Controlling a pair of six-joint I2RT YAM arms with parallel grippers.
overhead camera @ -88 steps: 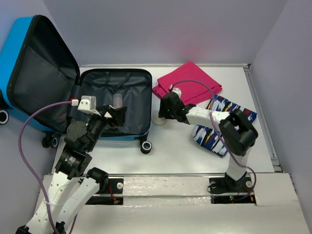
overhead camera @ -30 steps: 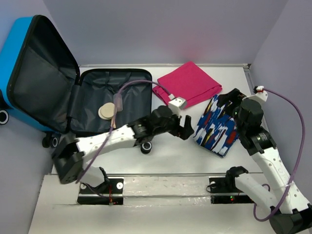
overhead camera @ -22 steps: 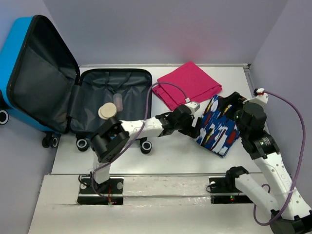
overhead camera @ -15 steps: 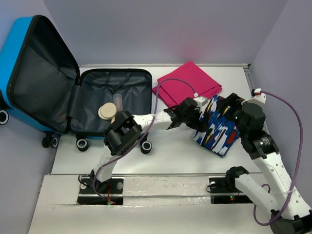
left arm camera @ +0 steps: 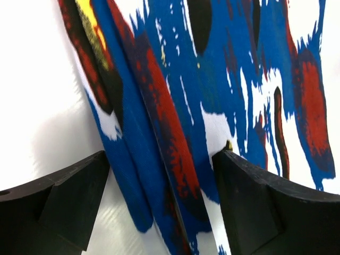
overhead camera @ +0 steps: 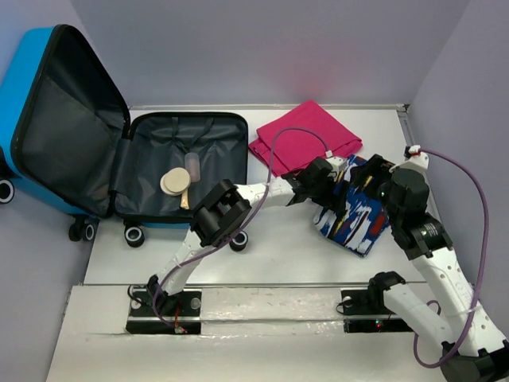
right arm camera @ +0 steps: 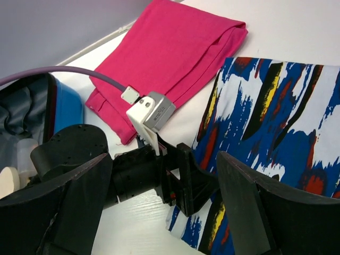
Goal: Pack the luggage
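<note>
The luggage (overhead camera: 203,135) lies open at the table's left, its blue lid (overhead camera: 20,87) standing up. On its grey lining rest a round beige item (overhead camera: 173,181) and a small clear bottle (overhead camera: 192,165). A folded blue, white and red patterned cloth (overhead camera: 366,219) (left arm camera: 212,79) (right arm camera: 276,117) lies at the right. My left gripper (overhead camera: 336,203) (left arm camera: 159,207) (right arm camera: 199,180) is open, its fingers straddling that cloth's left folded edge. My right gripper (overhead camera: 367,177) (right arm camera: 164,212) hovers open above the cloth's far side, holding nothing.
A folded pink cloth (overhead camera: 306,137) (right arm camera: 170,53) lies behind the patterned one, close to the luggage's right wall. The luggage's black wheels (overhead camera: 238,239) stick out towards the near side. My left arm stretches across the middle of the white table (overhead camera: 278,255).
The right arm has drawn back from beside the luggage to the right. The beige item now lies inside. My left arm has swung right until its open gripper straddles the patterned cloth's edge.
</note>
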